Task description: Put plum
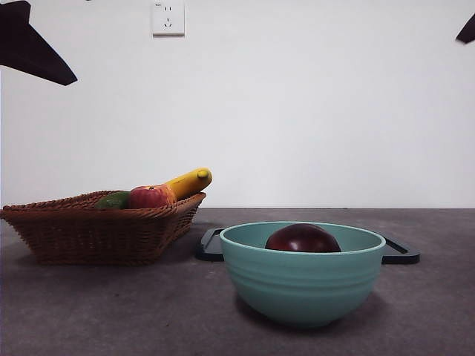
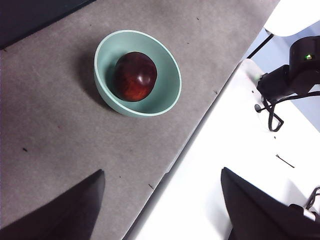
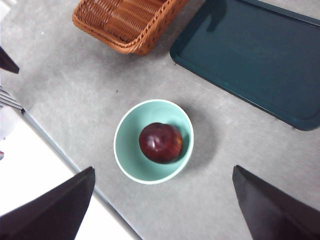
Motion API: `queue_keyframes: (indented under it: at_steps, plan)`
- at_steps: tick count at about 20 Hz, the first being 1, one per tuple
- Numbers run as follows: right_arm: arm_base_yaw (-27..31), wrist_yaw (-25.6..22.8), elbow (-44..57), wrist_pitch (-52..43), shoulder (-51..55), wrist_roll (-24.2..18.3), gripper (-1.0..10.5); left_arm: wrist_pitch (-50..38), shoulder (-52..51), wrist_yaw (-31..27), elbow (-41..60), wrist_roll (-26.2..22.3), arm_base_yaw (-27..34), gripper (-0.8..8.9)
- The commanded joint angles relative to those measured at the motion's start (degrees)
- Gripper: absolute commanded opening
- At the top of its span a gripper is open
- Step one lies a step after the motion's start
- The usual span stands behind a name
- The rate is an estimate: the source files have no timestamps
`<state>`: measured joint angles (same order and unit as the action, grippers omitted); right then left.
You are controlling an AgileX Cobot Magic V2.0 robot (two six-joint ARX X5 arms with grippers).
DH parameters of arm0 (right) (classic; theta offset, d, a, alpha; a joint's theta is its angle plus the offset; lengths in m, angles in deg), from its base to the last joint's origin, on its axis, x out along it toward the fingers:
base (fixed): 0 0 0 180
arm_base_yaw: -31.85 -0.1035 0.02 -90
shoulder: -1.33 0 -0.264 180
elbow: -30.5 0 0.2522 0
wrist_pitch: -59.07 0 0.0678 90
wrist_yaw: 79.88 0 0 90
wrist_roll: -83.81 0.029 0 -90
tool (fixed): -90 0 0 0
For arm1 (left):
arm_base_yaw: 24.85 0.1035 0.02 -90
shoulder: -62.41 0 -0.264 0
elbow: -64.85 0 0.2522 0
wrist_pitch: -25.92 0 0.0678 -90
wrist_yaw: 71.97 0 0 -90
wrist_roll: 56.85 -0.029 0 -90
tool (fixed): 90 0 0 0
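A grey worktop (image 1: 89, 311) is seen beneath a white wall, on which a power socket (image 1: 168, 17) is mounted. A dark teal tray (image 3: 260, 55) is laid flat toward the back of the worktop, behind the bowl, with one of its corners close to the basket. A brown wicker basket (image 1: 96, 231) is set beside it toward the worktop's back, and is filled with a yellow banana (image 1: 189, 182), a red-and-yellow apple (image 1: 152, 196) and a green fruit (image 1: 113, 200); the banana is propped over the basket's rim.

A pale green bowl (image 1: 300, 289) is placed upright near the worktop's front edge, apart from both basket and tray. The plum (image 1: 303, 239), dark maroon and glossy, is seen resting inside the bowl, its top showing just above the rim in the front view.

The left gripper (image 2: 162, 205) is held high above the front edge of the worktop, its jaws spread wide apart and nothing held between them. The right gripper (image 3: 165, 205) is likewise held high to the right of the bowl, jaws wide apart and nothing gripped. Neither gripper is in contact with the bowl or the plum.
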<state>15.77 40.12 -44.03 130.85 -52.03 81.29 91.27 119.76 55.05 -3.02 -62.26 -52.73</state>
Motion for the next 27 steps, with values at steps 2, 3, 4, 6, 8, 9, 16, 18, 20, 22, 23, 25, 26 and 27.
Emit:
queue_keyframes:
  at_steps: [2,3,4,6,8,9,16,18,20,22,23,25,26,27]
  plan:
    - [-2.6,0.0,7.4,-6.6,-1.6,6.3,4.4,-0.3,0.2,0.3,-0.5,-0.1,-0.3,3.74]
    - [-3.7,-0.1,9.9,-10.0,-2.2,8.0,4.4,-0.3,0.2,0.3,-0.5,-0.1,-0.3,3.74]
    - [-4.5,-0.6,11.5,-12.6,-2.9,9.3,4.4,-0.3,0.2,0.3,-0.5,-0.1,-0.3,3.74]
    - [-6.3,-3.5,14.0,-17.2,-5.0,11.2,4.3,-0.3,0.2,0.3,-0.5,-0.1,-0.3,3.74]
    - [-8.1,-6.4,15.2,-20.3,-8.2,11.2,4.1,-0.3,0.2,0.3,-0.5,-0.1,-0.3,3.74]
    - [-8.8,-7.7,15.7,-22.0,-10.1,11.2,4.1,-0.3,0.2,0.3,-0.5,-0.1,-0.3,3.74]
    - [-13.0,-12.6,15.9,-28.9,-21.6,11.1,3.1,-0.4,0.2,0.3,-0.5,-0.1,-0.3,3.74]
    - [-13.9,-14.6,15.9,-29.9,-23.8,11.1,2.5,-0.4,0.2,0.3,-0.5,-0.1,-0.3,3.74]
    - [-14.8,-15.2,15.9,-31.2,-25.7,11.1,2.1,-0.5,0.2,0.3,-0.5,-0.1,-0.3,3.74]
    - [-15.6,-15.4,15.9,-32.2,-27.1,11.1,1.9,-0.6,0.2,0.3,-0.5,-0.1,-0.3,3.74]
    - [-16.0,-15.5,15.9,-32.5,-27.8,11.2,1.6,-0.6,0.2,0.3,-0.5,-0.1,-0.3,3.74]
    - [-16.5,-15.5,15.9,-32.9,-28.7,11.1,1.3,-0.6,0.2,0.3,-0.5,-0.1,-0.3,3.74]
    - [-16.6,-15.5,15.9,-33.0,-28.8,11.1,1.1,-0.6,0.2,0.3,-0.5,-0.1,-0.3,3.74]
    - [-16.8,-15.5,15.9,-33.2,-28.8,11.1,0.7,-0.6,0.2,0.3,-0.5,-0.1,-0.3,3.74]
